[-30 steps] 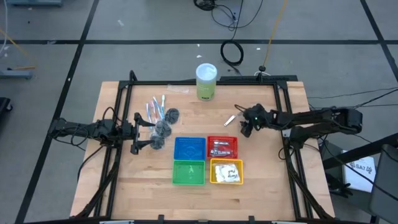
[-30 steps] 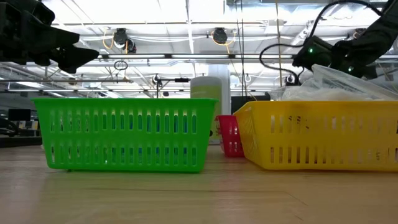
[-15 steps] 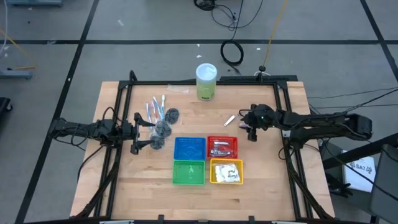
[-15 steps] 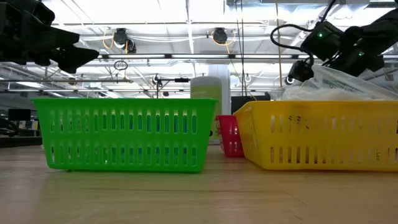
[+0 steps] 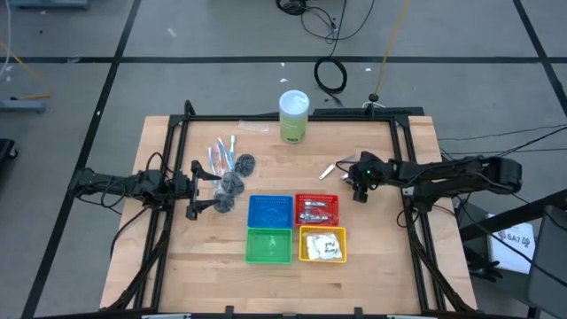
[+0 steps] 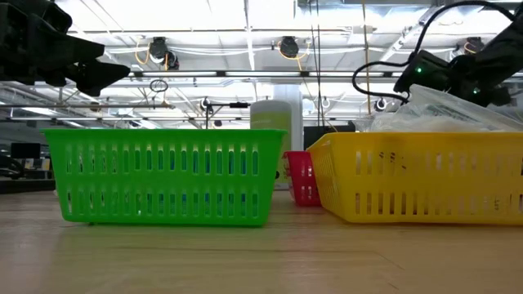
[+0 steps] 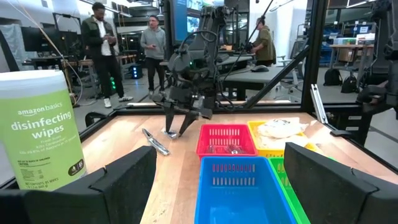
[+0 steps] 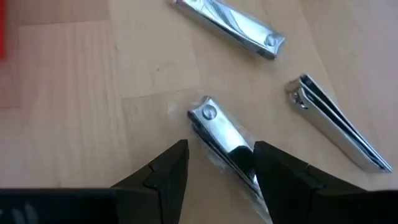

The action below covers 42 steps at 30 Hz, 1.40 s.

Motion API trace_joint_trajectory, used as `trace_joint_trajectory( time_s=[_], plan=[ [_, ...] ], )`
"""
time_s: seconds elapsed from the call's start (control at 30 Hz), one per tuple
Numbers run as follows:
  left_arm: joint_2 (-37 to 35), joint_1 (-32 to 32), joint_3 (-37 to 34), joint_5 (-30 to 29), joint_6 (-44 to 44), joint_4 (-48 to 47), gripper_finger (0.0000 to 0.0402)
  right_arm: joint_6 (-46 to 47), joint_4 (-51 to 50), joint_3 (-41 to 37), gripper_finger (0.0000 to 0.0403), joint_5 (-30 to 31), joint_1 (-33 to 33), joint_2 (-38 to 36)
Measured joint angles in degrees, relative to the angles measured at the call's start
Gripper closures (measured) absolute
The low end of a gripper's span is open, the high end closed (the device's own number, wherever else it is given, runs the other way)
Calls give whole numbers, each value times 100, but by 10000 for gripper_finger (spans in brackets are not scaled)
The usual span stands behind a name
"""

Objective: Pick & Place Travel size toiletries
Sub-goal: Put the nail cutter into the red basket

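Three shiny silver nail clippers lie flat on the wood at the table's right. One clipper (image 8: 217,127) is in a clear wrap, and the other two (image 8: 230,22) (image 8: 339,134) lie beside it. My right gripper (image 8: 221,149) (image 5: 358,184) slants down over them, open, with a finger on either side of the wrapped clipper. Whether a finger touches it does not show. My left gripper (image 5: 197,190) waits open and level at the table's left, beside clear-wrapped sticks (image 5: 221,155) and dark grey puffs (image 5: 234,182).
Four small baskets stand in a square at the table's middle: blue (image 5: 270,212), red (image 5: 316,209) with silver items inside, green (image 5: 268,245), and yellow (image 5: 322,245) with white sachets. A green wipes cylinder (image 5: 294,117) stands at the far edge. People stand beyond the table.
My right gripper has rolled about its own pointing line while staying over the nail clippers. In the low view it rose a little, then sank again. The jaw gap looks the same. The clippers and baskets have not moved.
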Motion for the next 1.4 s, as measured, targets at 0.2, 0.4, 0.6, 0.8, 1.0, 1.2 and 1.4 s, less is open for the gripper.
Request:
trace_joint_trajectory(
  time_s=[0.2,0.4,0.6,0.8,1.0,1.2,1.4],
  plan=[
    [2,-1,1,2,0,1,55,126,170,-60,232,4,0,215],
    [0,0,2,2,0,2,55,378,107,-60,232,21,-13,345],
    [0,-2,2,2,0,0,55,496,57,-60,252,-126,-56,580],
    [2,0,1,2,0,1,55,562,11,-67,284,-203,-51,789],
    [2,0,2,1,0,1,55,564,-10,-69,333,-318,-47,801],
    [0,0,2,2,0,2,55,711,-26,-71,386,-464,-48,804],
    [1,0,0,2,0,1,55,846,155,-71,386,-475,-48,801]
  ],
)
